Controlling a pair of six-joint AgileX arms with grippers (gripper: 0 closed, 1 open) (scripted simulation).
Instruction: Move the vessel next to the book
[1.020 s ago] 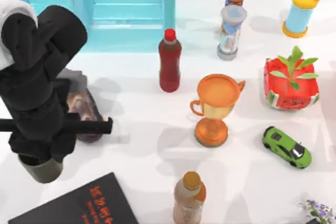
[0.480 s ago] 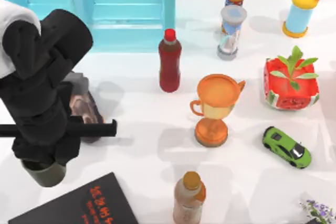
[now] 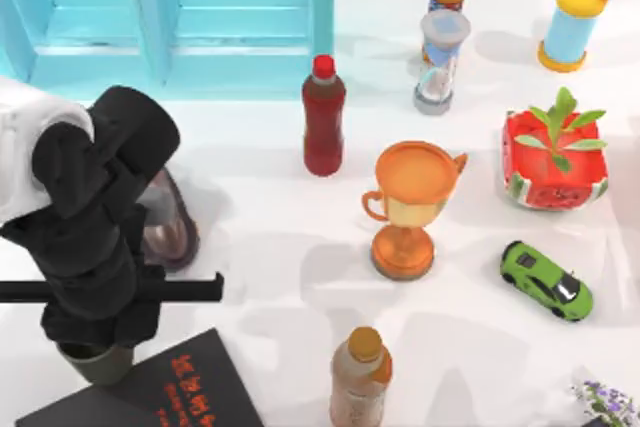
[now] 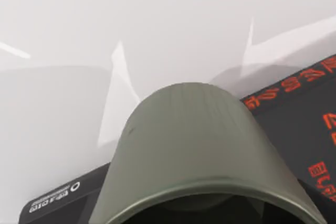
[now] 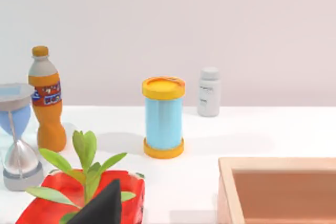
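The vessel (image 3: 105,367), a small olive-grey cup, hangs under my left arm's wrist at the table's front left. My left gripper (image 3: 97,347) is shut on it, mostly covered by the black wrist. The left wrist view has the vessel (image 4: 194,145) close up, its rounded bottom pointing away. The book (image 3: 185,387), black with red-orange lettering, lies flat partly under the cup. In the left wrist view, the book (image 4: 304,129) reaches beneath and beside the cup. My right gripper (image 5: 100,205) is parked off to the right.
A brown shell-like object (image 3: 165,222) lies behind the left arm. An orange trophy cup (image 3: 410,207), a red bottle (image 3: 324,117), an orange-capped bottle (image 3: 360,377), a green car (image 3: 546,280) and a watermelon planter (image 3: 555,162) stand to the right. A blue cabinet (image 3: 240,17) fills the back left.
My left arm has carried the vessel toward the table's front edge and slightly right. The cup now hangs just above the book's left part.
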